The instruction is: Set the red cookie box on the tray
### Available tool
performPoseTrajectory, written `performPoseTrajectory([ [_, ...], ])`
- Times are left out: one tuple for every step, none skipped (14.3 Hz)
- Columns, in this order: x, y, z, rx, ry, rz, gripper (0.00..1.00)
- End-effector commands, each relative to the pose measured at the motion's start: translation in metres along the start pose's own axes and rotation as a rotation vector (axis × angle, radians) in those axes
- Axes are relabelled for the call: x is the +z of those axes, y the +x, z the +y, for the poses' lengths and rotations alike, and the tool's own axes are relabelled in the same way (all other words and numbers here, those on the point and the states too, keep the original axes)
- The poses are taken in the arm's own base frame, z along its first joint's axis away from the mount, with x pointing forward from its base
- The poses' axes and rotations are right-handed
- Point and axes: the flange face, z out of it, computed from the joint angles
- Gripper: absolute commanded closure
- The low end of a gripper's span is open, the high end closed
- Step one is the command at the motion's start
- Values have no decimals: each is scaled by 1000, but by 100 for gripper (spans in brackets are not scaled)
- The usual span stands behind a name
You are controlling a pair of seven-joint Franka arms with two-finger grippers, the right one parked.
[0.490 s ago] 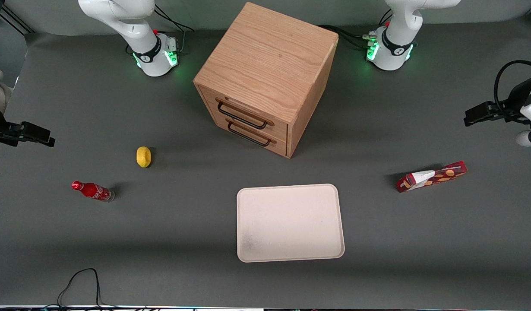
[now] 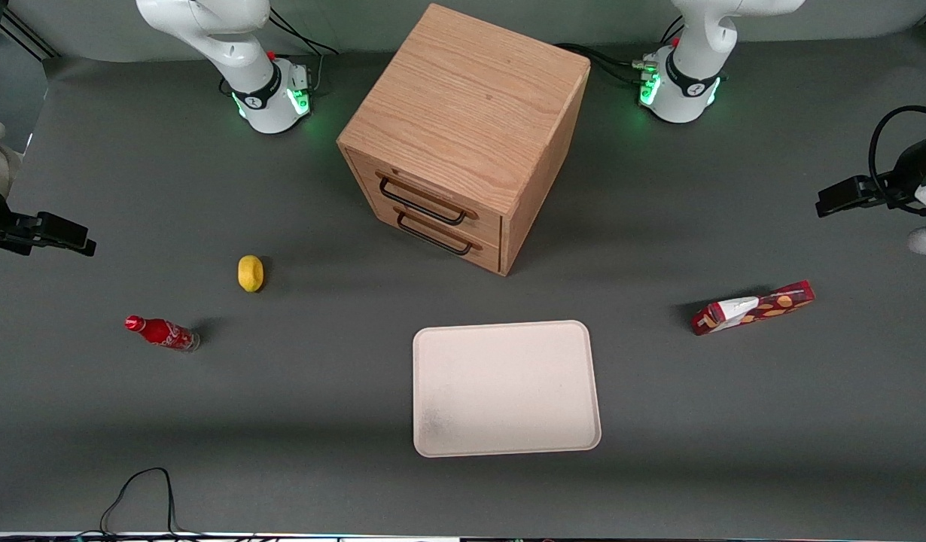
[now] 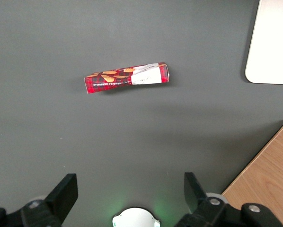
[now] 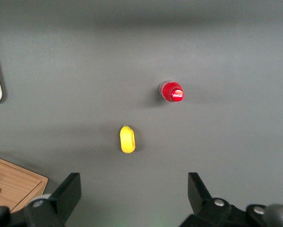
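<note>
The red cookie box point(image 2: 753, 307) lies flat on the grey table toward the working arm's end, beside the tray point(image 2: 506, 388) with a wide gap between them. The cream-white tray is bare. The box also shows in the left wrist view point(image 3: 127, 78), with a corner of the tray point(image 3: 273, 42). My left gripper point(image 3: 130, 189) hangs high above the table, farther from the front camera than the box, open and empty, with its fingers point(image 3: 66, 191) wide apart. In the front view its black fingers and white wrist show, at the table's edge.
A wooden two-drawer cabinet point(image 2: 463, 135) stands in the middle of the table, farther from the front camera than the tray. A yellow lemon point(image 2: 250, 272) and a small red soda bottle point(image 2: 162, 333) lie toward the parked arm's end.
My left arm has shifted slightly outward, toward its own end of the table. The box and tray have not moved.
</note>
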Motion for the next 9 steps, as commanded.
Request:
performPoseTrajectory([
  [-5,-4,3,19,9,-26,0],
  [-5,-4,6,25,8,-28,0],
  [-5,-4,7,27,5,-29,0],
  [-5,-4,8,29,6,-29,0],
  [-5,-5,9,30,6,-29,0],
  [-4,-4,10,32,6,-29,0],
  [-4,-4,10,32,6,-29,0],
  [-5,-4,11,33,7,-28,0],
  [-4,-4,10,32,7,-31,0],
])
